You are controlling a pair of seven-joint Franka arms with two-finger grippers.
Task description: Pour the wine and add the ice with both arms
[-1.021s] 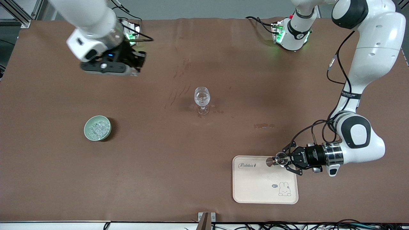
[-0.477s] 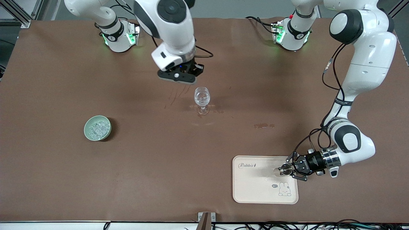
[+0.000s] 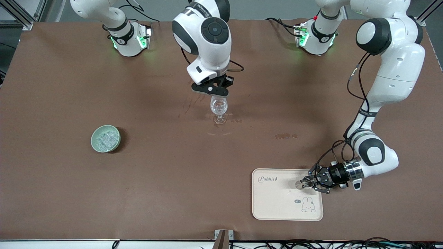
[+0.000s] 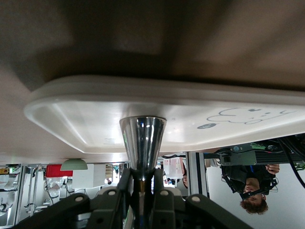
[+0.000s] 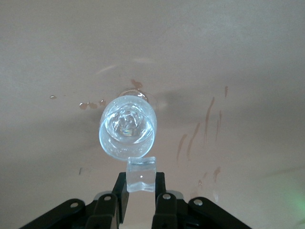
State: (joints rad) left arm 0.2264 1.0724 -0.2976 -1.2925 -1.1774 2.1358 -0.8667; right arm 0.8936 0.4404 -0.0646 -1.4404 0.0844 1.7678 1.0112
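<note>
R gripper [image 3: 217, 96] bent down, jaws clamped on clear ice cube [image 5: 141, 173] just over clear stemmed glass [image 3: 218, 108]. L gripper [image 3: 306, 182] lies horizontal, jaws pinching shiny metal cup [image 4: 142, 145] over cream rabbit tray [image 3: 277, 200].

A cream rabbit-print tray [image 3: 277, 204] lies on the brown table [image 3: 173, 180]

The right end effector [image 3: 214, 90] has swung from over the surface [image 3: 166, 173] near its own base — about 10 o'clock — in toward the middle, and now hangs just over the wine glass [image 3: 218, 105], an ice cube [image 5: 141, 174] pinched in its fingers. The left end effector [image 3: 306, 181] has drawn slightly toward 5 o'clock over the tray [image 3: 273, 204] — its metal cup [image 4: 142, 143] with it.
</note>
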